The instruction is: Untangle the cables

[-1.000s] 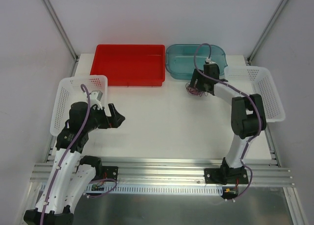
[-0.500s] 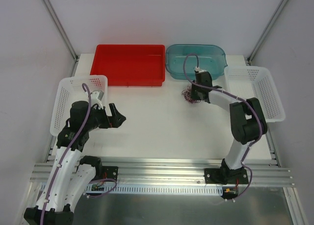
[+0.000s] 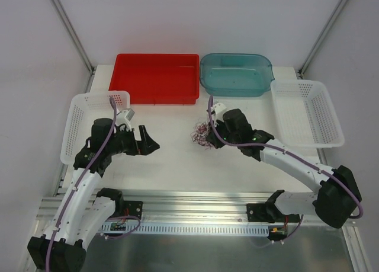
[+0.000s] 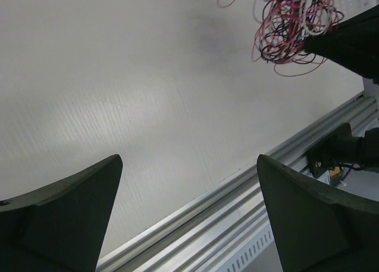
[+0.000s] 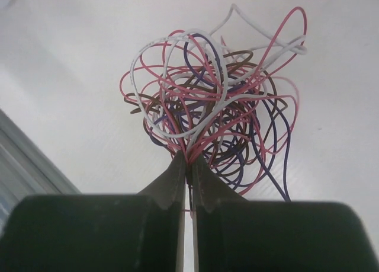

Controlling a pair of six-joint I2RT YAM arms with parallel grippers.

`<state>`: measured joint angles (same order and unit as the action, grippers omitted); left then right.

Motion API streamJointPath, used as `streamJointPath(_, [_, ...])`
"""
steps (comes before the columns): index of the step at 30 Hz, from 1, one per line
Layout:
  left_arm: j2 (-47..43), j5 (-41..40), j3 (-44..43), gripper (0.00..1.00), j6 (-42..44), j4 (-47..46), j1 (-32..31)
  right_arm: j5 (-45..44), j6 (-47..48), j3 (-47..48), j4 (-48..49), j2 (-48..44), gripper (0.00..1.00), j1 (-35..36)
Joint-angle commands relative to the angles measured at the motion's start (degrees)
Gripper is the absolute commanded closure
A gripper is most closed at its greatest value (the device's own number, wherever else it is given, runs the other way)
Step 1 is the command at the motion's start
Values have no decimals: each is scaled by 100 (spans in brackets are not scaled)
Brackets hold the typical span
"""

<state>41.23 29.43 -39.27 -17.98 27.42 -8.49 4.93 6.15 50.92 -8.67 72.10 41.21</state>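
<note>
**Q:** White tabletop (image 3: 177, 165), where's the tangle?

**A:** Cables (image 3: 202, 136) sit mid-table, bunched at 12 o'clock off my right gripper (image 5: 188, 165), which is clamped tight on a few strands at the bundle's base.

**Q:** Left?

**A:** My left gripper (image 4: 188, 160) hangs spread wide and empty, cables at its 1 o'clock. Best bet: bring it over, nip one outer loop, pull apart slowly so nothing cinches.

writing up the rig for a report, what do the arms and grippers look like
The left arm and right arm have white shells with black joints, and a thin purple hose runs along each. The left gripper and right gripper are matte black with two tapering wedge fingers.
</note>
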Motion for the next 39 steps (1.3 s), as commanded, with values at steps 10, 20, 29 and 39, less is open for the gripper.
streamJointPath(10, [192,-963,551,1,-2016,-913,-2171,-458,-536,-1162,673,393,64,1152])
streamJointPath(20, [1534,-2433,210,6,-2720,-1511,-3712,-1378,-1370,-1768,313,-1495,30,1258])
streamJointPath(29, [2775,-2811,-784,14,-2500,-1599,-3835,-2548,-2267,-2489,-100,-3367,20,1258])
streamJointPath(39, [4278,-2776,-1715,25,-2263,-1670,-3835,-2681,-2531,-2815,-92,-3870,20,1258])
